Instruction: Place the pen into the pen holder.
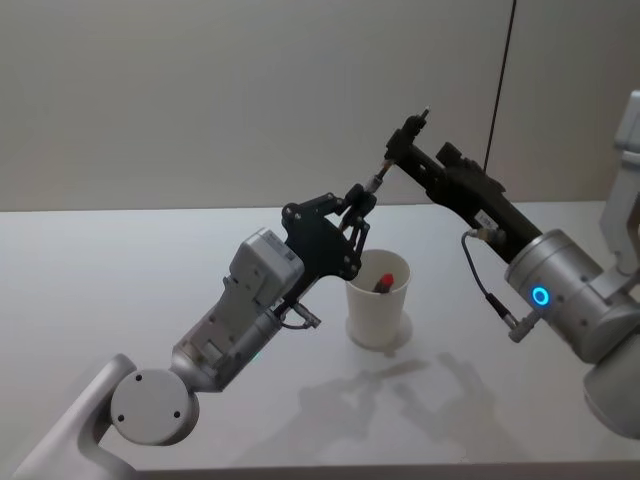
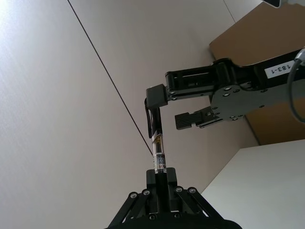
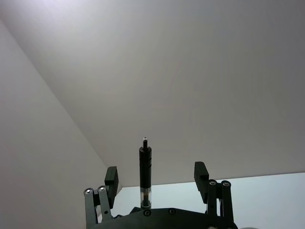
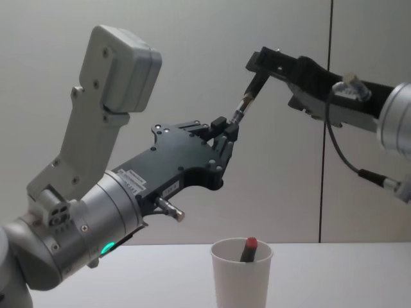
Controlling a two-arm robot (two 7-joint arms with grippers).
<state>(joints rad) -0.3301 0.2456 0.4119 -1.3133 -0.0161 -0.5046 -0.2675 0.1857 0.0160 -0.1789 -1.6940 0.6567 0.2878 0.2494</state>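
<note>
Handover height is where the pen sits now, in the air above the table and up and slightly behind the pen holder, a white paper cup that already has a red-capped marker leaning inside it. The left gripper is clamped on the pen's lower end, fingers drawn tight around the barrel in the left wrist view. The right gripper is at the upper end with its fingers spread wide; its own wrist camera shows the pen standing between them with a gap on each side. The pen's long axis slants up and to the robot's right, from the left claw toward the right one, so it is nowhere near plumb over the cup. In the chest view the cup stands well below the held pen and almost straight under it. My judgement is that the left arm, which alone grips, must hand the pen over to the right arm, which will then tip it upright and lower it, lower end first, into the mouth of the cup
</note>
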